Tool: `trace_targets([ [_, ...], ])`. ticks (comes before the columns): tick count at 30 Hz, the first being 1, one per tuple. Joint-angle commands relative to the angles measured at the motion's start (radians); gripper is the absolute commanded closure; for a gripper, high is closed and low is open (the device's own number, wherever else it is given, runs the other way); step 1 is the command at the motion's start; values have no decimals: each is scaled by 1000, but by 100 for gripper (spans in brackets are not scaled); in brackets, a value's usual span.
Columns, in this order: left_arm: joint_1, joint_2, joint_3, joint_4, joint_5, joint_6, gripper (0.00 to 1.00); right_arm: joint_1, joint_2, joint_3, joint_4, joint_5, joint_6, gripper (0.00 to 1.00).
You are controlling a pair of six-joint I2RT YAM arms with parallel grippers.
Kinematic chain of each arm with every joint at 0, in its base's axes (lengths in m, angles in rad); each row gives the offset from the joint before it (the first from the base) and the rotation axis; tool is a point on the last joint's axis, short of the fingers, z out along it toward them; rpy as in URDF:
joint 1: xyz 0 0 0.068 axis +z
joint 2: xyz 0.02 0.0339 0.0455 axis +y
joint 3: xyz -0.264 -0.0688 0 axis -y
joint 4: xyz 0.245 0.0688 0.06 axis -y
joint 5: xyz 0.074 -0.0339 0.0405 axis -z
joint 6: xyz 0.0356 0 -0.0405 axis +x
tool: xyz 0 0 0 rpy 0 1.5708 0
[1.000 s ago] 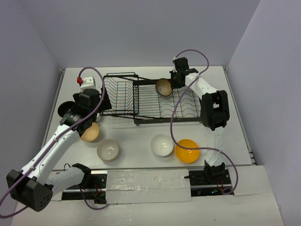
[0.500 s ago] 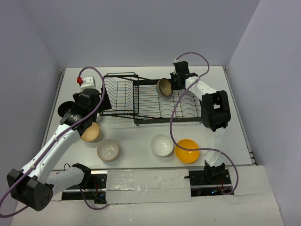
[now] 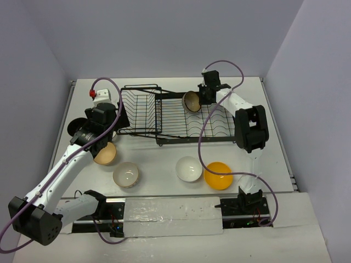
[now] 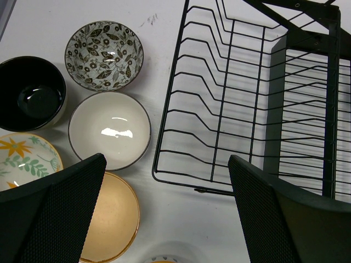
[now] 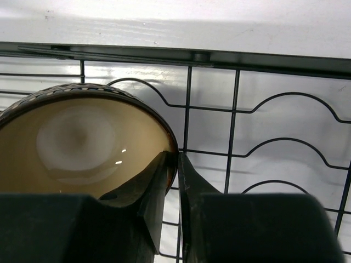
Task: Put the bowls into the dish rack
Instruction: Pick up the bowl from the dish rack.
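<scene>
Tan bowl [image 5: 77, 142], rim between right jaws

Rack [image 3: 181, 118]: black wire with flat black bars. Table [image 3: 164, 159]: white. Cable [image 3: 224, 59]: purple.

Leaf bowl [image 4: 103, 55]: grey, with a dark leaf-and-flower print all over the inside.
Black bowl [image 4: 30, 93]: glossy black inside.
White bowl [image 4: 109, 130]: white, thin dark rim.
Flower bowl [image 4: 24, 159]: cream, orange flower, green sprigs.
Tan bowl [image 4: 112, 216]: plain orange-tan.
Yellow bowl [image 3: 218, 175]: bright orange-yellow.
Brown bowl [image 5: 82, 145]: tan inside, paler centre, dark rim with a light dotted band.
</scene>
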Motion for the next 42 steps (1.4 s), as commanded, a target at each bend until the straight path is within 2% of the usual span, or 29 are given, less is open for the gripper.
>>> trace_targets([
  [1, 5, 1, 6, 15, 14, 9, 1, 20, -14, 45, -46, -28, 4, 79],
  [6, 8, 4, 8, 15, 16, 9, 1, 26, -22, 65, -61, -25, 7, 71],
  [13, 8, 3, 8, 13, 19, 9, 1, 33, -26, 113, -94, -29, 9, 66],
  [17, 10, 1, 8, 15, 19, 9, 1, 39, -37, 152, -121, -28, 12, 60],
  [23, 11, 1, 8, 15, 22, 9, 1, 59, -61, 258, -184, -8, 24, 57],
  [27, 11, 0, 8, 15, 25, 9, 1, 94, -23, 423, -256, 3, 33, 54],
  [33, 11, -14, 5, 15, 23, 9, 1, 181, 130, 637, -348, 9, 26, 52],
  [42, 11, -13, 3, 18, 36, 7, 1, 220, 184, 610, -341, 14, 27, 52],
])
